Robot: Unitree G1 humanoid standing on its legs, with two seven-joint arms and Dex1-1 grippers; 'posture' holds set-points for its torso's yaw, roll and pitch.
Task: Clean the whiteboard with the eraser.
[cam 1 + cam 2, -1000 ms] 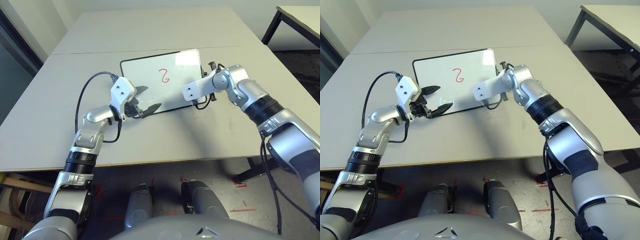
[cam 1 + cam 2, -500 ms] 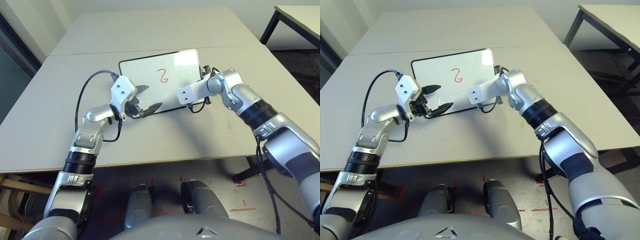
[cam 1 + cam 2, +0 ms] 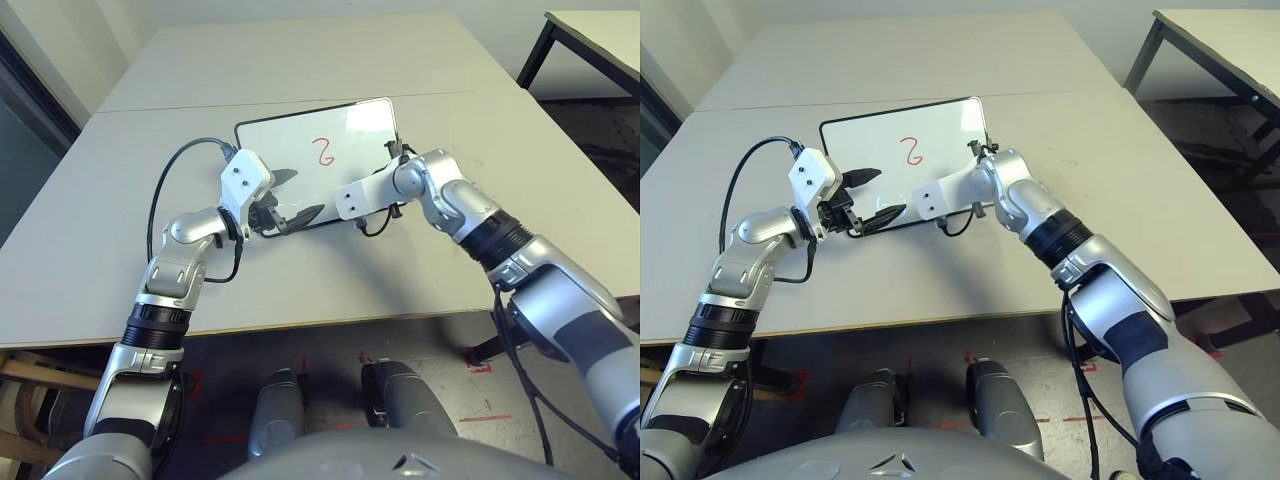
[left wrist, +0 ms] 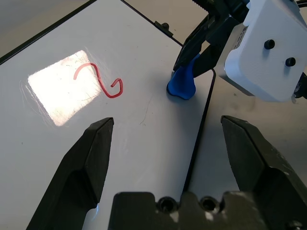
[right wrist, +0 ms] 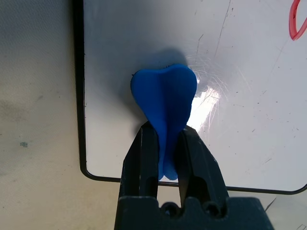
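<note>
The whiteboard [image 3: 300, 135] lies flat on the table with a red "2"-like mark [image 3: 323, 152] near its middle. My right gripper [image 5: 165, 143] is shut on the blue eraser [image 5: 164, 96]. It holds the eraser's wide end down on the whiteboard [image 5: 249, 120] close to the black frame at the near edge. The left wrist view shows the eraser [image 4: 181, 86] standing on the white surface, a short way from the red mark [image 4: 98, 81]. My left gripper [image 3: 292, 200] hovers open over the board's near left corner, holding nothing.
The grey table [image 3: 420, 260] has a seam [image 3: 150, 108] running across behind the board. A black cable [image 3: 160, 200] loops beside my left arm. A second table [image 3: 600, 35] stands at the far right, and the table's front edge [image 3: 330, 322] is near.
My right gripper has slid the eraser leftward along the board's near edge, closer to my left gripper. The left gripper has stayed in place and open.
</note>
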